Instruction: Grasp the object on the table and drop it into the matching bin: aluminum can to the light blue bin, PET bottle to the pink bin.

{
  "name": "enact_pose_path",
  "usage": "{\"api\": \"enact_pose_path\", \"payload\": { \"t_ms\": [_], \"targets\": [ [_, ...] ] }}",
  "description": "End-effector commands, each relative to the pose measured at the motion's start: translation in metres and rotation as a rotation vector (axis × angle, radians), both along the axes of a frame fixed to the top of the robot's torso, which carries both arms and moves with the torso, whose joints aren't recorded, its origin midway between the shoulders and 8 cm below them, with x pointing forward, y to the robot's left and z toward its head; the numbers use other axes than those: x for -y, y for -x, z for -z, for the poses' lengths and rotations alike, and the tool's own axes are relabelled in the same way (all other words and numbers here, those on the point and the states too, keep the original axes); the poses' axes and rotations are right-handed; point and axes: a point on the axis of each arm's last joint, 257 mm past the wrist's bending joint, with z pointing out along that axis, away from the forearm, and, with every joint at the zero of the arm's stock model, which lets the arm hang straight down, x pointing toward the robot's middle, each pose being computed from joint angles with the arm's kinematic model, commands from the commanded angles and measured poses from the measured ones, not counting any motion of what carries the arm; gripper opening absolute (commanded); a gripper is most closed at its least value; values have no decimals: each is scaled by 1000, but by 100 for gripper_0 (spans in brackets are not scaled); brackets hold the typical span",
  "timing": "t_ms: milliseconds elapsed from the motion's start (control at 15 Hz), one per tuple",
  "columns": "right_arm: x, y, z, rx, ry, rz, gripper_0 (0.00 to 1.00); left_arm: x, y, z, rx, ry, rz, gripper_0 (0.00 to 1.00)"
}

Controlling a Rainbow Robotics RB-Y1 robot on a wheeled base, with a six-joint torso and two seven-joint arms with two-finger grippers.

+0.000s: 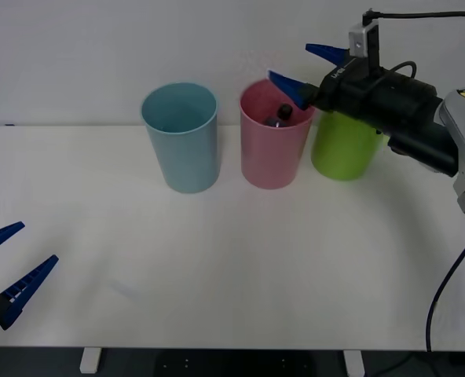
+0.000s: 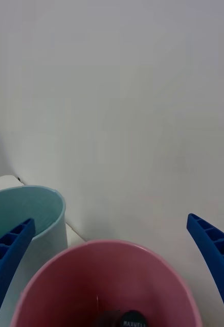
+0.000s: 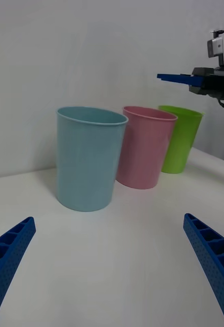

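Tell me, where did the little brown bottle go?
The PET bottle is inside the pink bin, the middle cup between the light blue bin and the lime green one, under the open right gripper.

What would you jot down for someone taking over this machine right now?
Right pincer: open, holding nothing, above the pink bin.
Left pincer: open, idle well above the near left edge of the table.
PET bottle: inside the pink bin, black cap visible.
Light blue bin stands to its left, lime green bin to its right.
Done: bottle dropped in the matching bin.
Left: probably just pull the right arm back.
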Motion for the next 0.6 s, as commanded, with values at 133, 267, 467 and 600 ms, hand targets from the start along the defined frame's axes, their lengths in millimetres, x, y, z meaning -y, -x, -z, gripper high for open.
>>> {"api": "enact_pose_path", "payload": {
  "t_ms": [133, 267, 467, 600],
  "targets": [
    [20, 30, 6, 27, -14, 2, 100, 0, 0, 0, 0, 0, 0, 100],
    [31, 47, 11, 39, -14, 10, 100, 0, 0, 0, 0, 0, 0, 100],
    [49, 68, 22, 49, -9, 33, 100, 0, 0, 0, 0, 0, 0, 100],
    [62, 82, 35, 46, 8, 34, 100, 0, 0, 0, 0, 0, 0, 100]
  ]
}}
